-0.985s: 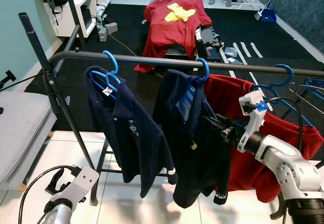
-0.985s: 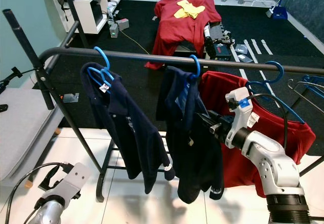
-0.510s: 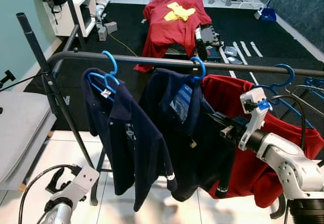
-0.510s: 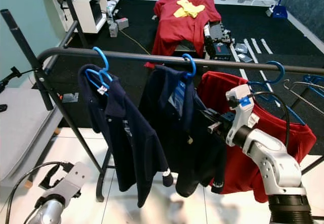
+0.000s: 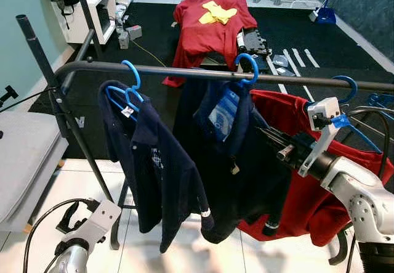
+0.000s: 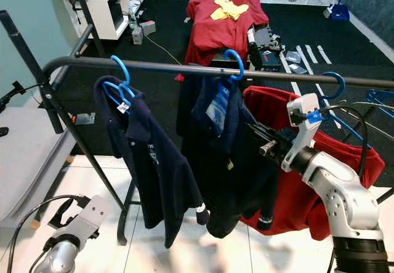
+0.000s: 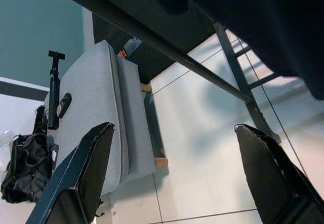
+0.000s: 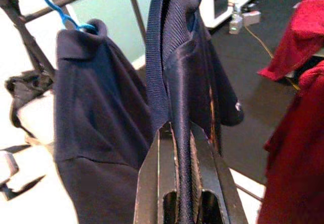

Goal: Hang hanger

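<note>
A black rail (image 5: 172, 73) runs across in front of me. A navy shirt (image 5: 234, 156) hangs from a blue hanger (image 5: 248, 65) whose hook is lifted off the rail near its middle. My right gripper (image 5: 274, 142) is shut on this shirt's shoulder; in the right wrist view its fingers (image 8: 152, 183) pinch a fold of the navy cloth (image 8: 174, 67). A second navy shirt (image 5: 148, 162) hangs on a blue hanger (image 5: 132, 79) further left. A red shirt (image 5: 308, 187) hangs on the right, behind my right arm. My left gripper (image 7: 177, 173) hangs low and open.
A grey padded bench (image 5: 24, 156) stands at the left. Behind the rack lie a black carpet, a table draped with a red shirt (image 5: 212, 20) and a white shelf (image 5: 92, 8). Bare wire hangers (image 5: 375, 110) hang at the rail's right end.
My right gripper has risen with the middle navy shirt. Its blue hook now stands above the rail, and the shirt has swung.
</note>
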You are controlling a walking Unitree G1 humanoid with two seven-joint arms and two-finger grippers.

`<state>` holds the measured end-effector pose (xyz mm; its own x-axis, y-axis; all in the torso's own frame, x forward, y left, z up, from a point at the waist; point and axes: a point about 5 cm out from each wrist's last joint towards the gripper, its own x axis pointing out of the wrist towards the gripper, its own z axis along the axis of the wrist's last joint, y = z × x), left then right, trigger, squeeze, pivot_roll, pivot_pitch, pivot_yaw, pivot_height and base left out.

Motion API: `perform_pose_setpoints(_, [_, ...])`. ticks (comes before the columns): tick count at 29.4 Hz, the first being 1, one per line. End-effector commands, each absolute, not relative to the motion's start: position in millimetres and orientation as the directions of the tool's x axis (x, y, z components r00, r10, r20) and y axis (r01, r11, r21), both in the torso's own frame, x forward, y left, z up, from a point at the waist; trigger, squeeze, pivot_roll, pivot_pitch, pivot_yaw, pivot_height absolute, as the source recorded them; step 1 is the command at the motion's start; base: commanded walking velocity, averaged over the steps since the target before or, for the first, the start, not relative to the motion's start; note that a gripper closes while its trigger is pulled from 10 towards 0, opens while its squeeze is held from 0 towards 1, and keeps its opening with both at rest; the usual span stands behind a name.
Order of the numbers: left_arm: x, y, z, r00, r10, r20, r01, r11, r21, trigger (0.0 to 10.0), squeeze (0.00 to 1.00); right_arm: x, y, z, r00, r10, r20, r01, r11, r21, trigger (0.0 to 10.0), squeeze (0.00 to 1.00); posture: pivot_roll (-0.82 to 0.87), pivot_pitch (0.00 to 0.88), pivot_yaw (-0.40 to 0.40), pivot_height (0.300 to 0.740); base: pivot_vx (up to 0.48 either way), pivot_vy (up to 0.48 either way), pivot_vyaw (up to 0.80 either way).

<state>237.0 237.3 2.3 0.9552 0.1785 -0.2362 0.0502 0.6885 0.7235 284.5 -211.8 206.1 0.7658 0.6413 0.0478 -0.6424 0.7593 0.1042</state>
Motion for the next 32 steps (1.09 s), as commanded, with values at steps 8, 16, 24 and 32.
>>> perform_pose_setpoints(8, [232.8,243.6,-1.1,0.948,0.185,-0.259,0.07,0.673,0.736,10.0,0.0,268.5,-200.2,226.0,0.66,0.731,0.173,-0.749,0.656,0.087,0.0,0.0,0.01,0.113,-0.003,0.74,0.0,0.0,0.0])
perform_pose_setpoints(16, [231.7,243.6,-1.1,0.949,0.183,-0.256,0.068,0.673,0.736,10.0,0.0,240.6,-189.0,199.3,0.522,0.847,0.102,-0.845,0.497,0.197,0.0,0.0,0.01,0.125,-0.013,0.74,0.0,0.0,0.0])
perform_pose_setpoints(24, [229.7,246.9,-0.9,0.949,0.184,-0.255,0.067,0.673,0.737,10.0,0.0,235.5,-191.8,187.5,0.542,0.835,0.1,-0.825,0.505,0.254,0.0,0.0,0.0,0.131,0.001,0.74,0.0,0.0,0.0])
perform_pose_setpoints(32, [225.6,249.1,-1.9,0.949,0.185,-0.255,0.067,0.672,0.737,10.0,0.0,226.1,-196.5,181.4,0.558,0.825,0.086,-0.81,0.519,0.274,0.0,0.0,-0.01,0.12,0.013,0.74,0.0,0.0,0.0])
